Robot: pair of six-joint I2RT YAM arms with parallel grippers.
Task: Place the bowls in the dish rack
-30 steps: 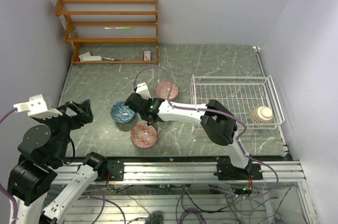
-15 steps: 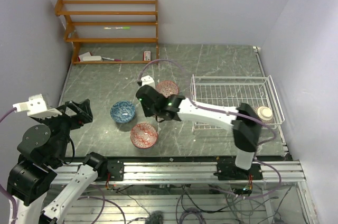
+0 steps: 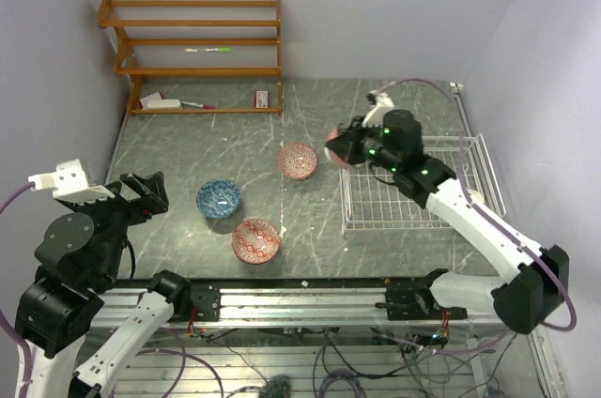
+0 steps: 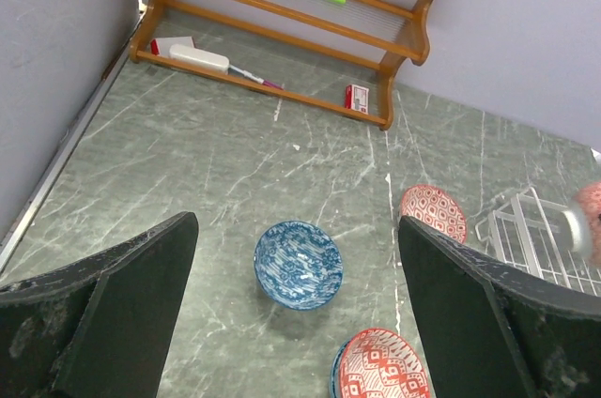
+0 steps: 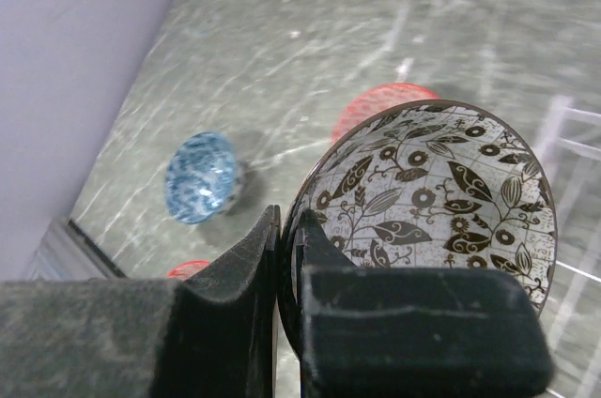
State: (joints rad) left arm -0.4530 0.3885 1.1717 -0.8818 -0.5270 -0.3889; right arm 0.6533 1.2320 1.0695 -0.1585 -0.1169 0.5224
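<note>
right wrist view, closest to you: the right end effector is clenched on the rim of the black-and-white bowl, one finger inside the lip and one outside. a rim pinch like this is the only hold a narrow jaw gets on a round bowl, and it lets the bowl hang nearly on edge. the leafy inside faces back toward the wrist and the pale underside faces away. a round bowl has no long axis, so mind its plane, which stands close to upright, probably so it can slip between the wires.

top external view, working outward: the left end effector is released, jaws wide with nothing between them, parked over the near left of the desk, likely to keep clear. the red bowl, blue bowl and pink bowl sit mouth-up on the desk, apart from one another, waiting.

the carried bowl hangs in the air by the far left corner of the dish rack, whose long axis runs across the desk. the orange shelf stands at the back.
</note>
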